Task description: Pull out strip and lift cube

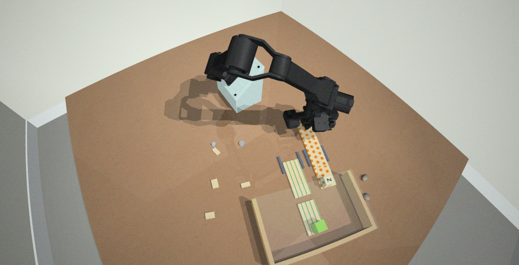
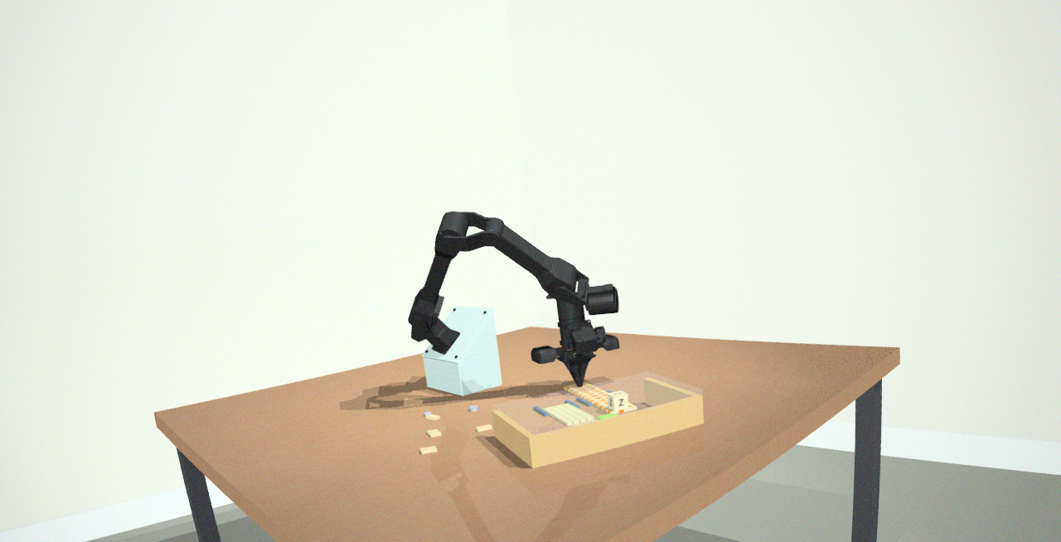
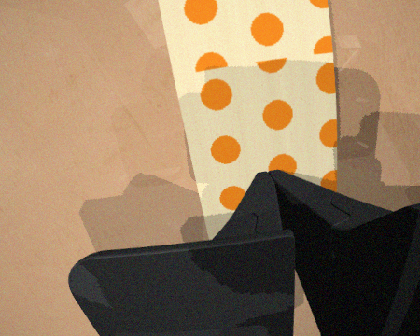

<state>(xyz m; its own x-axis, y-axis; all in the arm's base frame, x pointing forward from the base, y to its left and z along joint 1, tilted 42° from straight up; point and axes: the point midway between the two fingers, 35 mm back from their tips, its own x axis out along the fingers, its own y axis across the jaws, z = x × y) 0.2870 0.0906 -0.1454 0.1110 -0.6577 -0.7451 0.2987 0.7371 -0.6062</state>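
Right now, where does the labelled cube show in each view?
Top: labelled cube on the dotted strip's far end, at the tray's near edge.
Exterior: cube centre-right, at the tray's back rim.
Wrist: not in view.
Shared landmark: the dotted strip, its near end under the shut gripper.

Brown table (image 1: 127,161) carrying a pale blue base block (image 1: 243,89), a dotted strip (image 1: 314,154), a striped strip (image 1: 297,177), a walled tray (image 1: 363,205), small tan tiles (image 1: 214,183) and pebbles (image 1: 363,177).
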